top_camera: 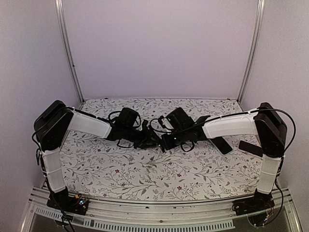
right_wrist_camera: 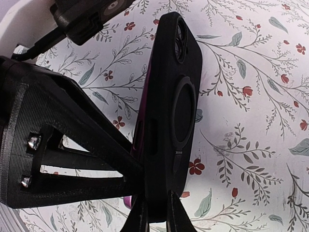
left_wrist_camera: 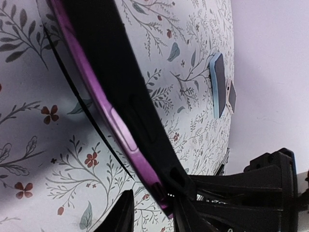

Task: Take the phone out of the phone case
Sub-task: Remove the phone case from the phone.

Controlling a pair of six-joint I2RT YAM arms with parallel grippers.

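Observation:
A purple phone (left_wrist_camera: 120, 130) sits in a black case (right_wrist_camera: 178, 96) that has a ring on its back. Both are held on edge above the flowered table, between the two arms in the top view (top_camera: 157, 140). My right gripper (right_wrist_camera: 155, 199) is shut on the lower edge of the case. My left gripper (left_wrist_camera: 152, 202) is open around the phone's lower corner. One finger (left_wrist_camera: 186, 212) rests against the phone and case. The other finger (left_wrist_camera: 118, 212) stands apart from them. In the top view the left gripper (top_camera: 147, 140) and right gripper (top_camera: 167, 140) meet mid-table.
A phone in a light blue case (left_wrist_camera: 217, 87) and a smaller dark one (left_wrist_camera: 231, 95) lie flat on the table farther off. Two flat black items (top_camera: 222, 145) (top_camera: 251, 147) lie on the right side of the floral tablecloth (top_camera: 145, 169).

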